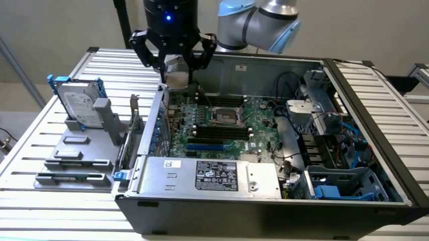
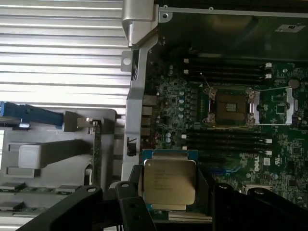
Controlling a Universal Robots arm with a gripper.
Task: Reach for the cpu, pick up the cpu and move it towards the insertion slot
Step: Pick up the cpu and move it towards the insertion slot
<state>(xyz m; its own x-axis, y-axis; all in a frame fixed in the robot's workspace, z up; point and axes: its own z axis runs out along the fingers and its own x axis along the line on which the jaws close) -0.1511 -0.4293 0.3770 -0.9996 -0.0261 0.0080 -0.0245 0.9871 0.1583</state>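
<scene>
The cpu (image 1: pixel 178 78) is a flat square chip with a shiny silver top, and my gripper (image 1: pixel 178 70) is shut on it, lifted above the back left corner of the open computer case. In the wrist view the cpu (image 2: pixel 169 181) sits between the two black fingers (image 2: pixel 129 204), and my gripper (image 2: pixel 169 195) holds it by its edges. The insertion slot (image 1: pixel 224 116) is a silver-framed square socket with a dark centre on the green motherboard, to the exterior view's right of the chip and nearer the camera. In the wrist view the insertion slot (image 2: pixel 230 107) lies apart from the chip.
A silver hard drive with blue rails (image 1: pixel 77 105) stands in a grey holder (image 1: pixel 80 155) on the slatted table at the exterior view's left. Black memory slots (image 1: pixel 218 133) flank the socket. The power supply (image 1: pixel 208 175) fills the case front, and the case's left wall (image 1: pixel 159 108) stands just below my fingers.
</scene>
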